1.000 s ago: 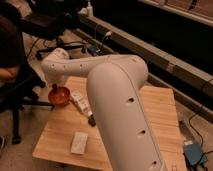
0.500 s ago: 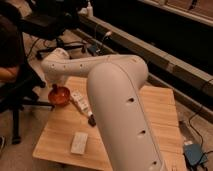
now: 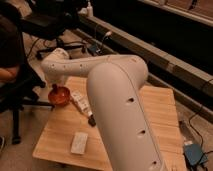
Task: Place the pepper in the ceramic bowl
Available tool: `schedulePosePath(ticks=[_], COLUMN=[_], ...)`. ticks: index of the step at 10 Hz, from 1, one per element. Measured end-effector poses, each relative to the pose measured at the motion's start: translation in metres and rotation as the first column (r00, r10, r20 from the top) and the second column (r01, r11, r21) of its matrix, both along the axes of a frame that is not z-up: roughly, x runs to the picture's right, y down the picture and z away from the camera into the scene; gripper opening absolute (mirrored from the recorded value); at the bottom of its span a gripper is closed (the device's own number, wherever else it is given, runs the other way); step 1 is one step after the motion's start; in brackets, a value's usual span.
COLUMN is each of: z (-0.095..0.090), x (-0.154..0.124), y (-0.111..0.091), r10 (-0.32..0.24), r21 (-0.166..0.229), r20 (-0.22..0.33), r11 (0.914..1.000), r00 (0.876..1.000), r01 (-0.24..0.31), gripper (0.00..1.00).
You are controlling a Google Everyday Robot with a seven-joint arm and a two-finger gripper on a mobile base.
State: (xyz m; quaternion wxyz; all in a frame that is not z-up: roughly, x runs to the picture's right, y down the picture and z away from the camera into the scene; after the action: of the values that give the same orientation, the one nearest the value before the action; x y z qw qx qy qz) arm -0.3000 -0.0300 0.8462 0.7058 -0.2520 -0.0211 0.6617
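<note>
The orange-red ceramic bowl (image 3: pixel 61 96) sits at the far left corner of the wooden table (image 3: pixel 150 107). My big white arm (image 3: pixel 115 95) reaches across the table to it. The gripper (image 3: pixel 54 89) shows only as a small dark tip hanging from the arm's end, right over the bowl's left rim. I cannot make out the pepper apart from that dark tip; it may be hidden there or inside the bowl.
A white packet (image 3: pixel 80 103) lies just right of the bowl, with a small dark object (image 3: pixel 92 120) beyond its near end. A flat white block (image 3: pixel 79 142) rests near the front edge. A seated person (image 3: pixel 10 50) and office chairs (image 3: pixel 50 22) stand to the left.
</note>
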Motion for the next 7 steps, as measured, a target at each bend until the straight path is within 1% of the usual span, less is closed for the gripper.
schedulePosePath(ticks=[2, 3, 5, 6, 7], z=[0.0003, 0.0003, 0.0003, 0.0004, 0.0010], x=[0.0000, 0.0001, 0.0002, 0.0002, 0.0001], y=[0.0004, 0.0004, 0.0004, 0.0003, -0.0001], r10=[0.000, 0.000, 0.000, 0.000, 0.002], r21=[-0.001, -0.001, -0.001, -0.001, -0.001], r20=[0.000, 0.000, 0.000, -0.001, -0.001], r11=[1.0000, 1.0000, 1.0000, 1.0000, 1.0000], r00=[1.000, 1.000, 1.000, 1.000, 1.000], r01=[0.000, 0.000, 0.000, 0.000, -0.002], gripper=[0.49, 0.56, 0.77, 0.80, 0.80])
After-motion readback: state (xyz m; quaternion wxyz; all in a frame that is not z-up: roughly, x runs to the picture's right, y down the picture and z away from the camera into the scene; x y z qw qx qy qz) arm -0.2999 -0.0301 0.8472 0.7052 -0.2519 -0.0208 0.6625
